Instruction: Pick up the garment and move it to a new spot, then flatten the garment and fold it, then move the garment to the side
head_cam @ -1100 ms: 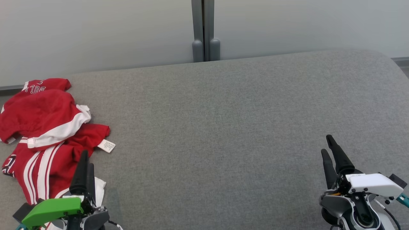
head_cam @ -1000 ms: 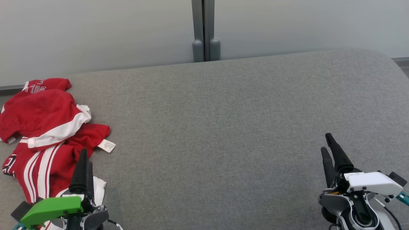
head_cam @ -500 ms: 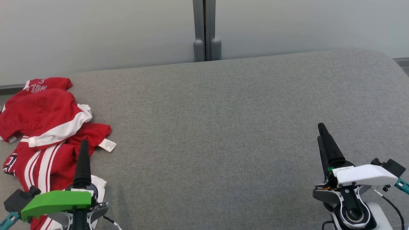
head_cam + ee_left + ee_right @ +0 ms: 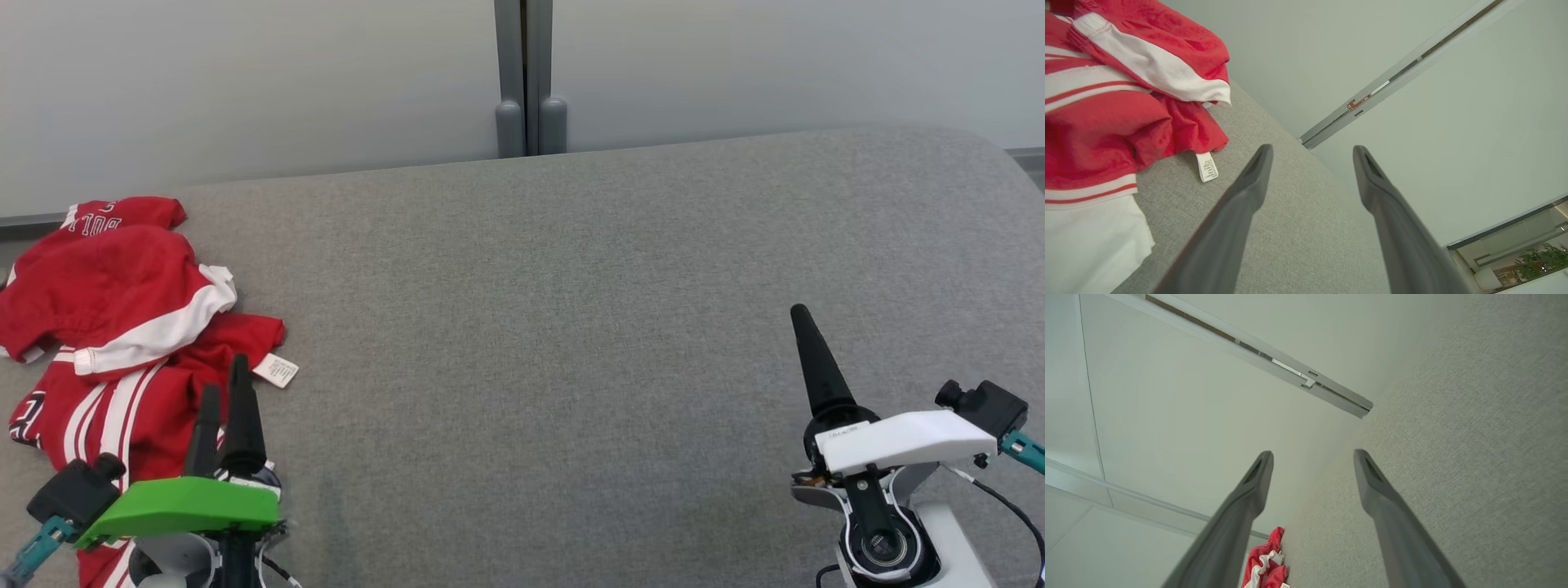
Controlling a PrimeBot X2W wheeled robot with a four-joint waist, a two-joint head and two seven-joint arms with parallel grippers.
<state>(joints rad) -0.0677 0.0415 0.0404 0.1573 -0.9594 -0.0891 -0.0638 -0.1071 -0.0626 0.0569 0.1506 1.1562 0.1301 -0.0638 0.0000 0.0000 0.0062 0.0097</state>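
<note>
A crumpled red garment (image 4: 114, 327) with white stripes and a white care tag lies bunched at the far left of the grey table (image 4: 571, 327). My left gripper (image 4: 224, 376) hovers open at the garment's near right edge, nothing between its fingers. In the left wrist view the garment (image 4: 1106, 102) fills the upper left, beside the open left gripper (image 4: 1312, 153). My right gripper (image 4: 800, 314) stands open over bare table at the lower right. In the right wrist view the right gripper (image 4: 1312, 457) is open, with the garment (image 4: 1265, 559) small and far off.
A pale wall with a grey vertical post (image 4: 526, 77) runs behind the table's far edge. The table's rounded right corner (image 4: 992, 151) curves off at the upper right. Bare grey cloth stretches between the two grippers.
Both arms have rolled about their wrists and crept forward: the left gripper's two fingers now show side by side, the right gripper's tip is farther up and slightly left. The garment lies unmoved.
</note>
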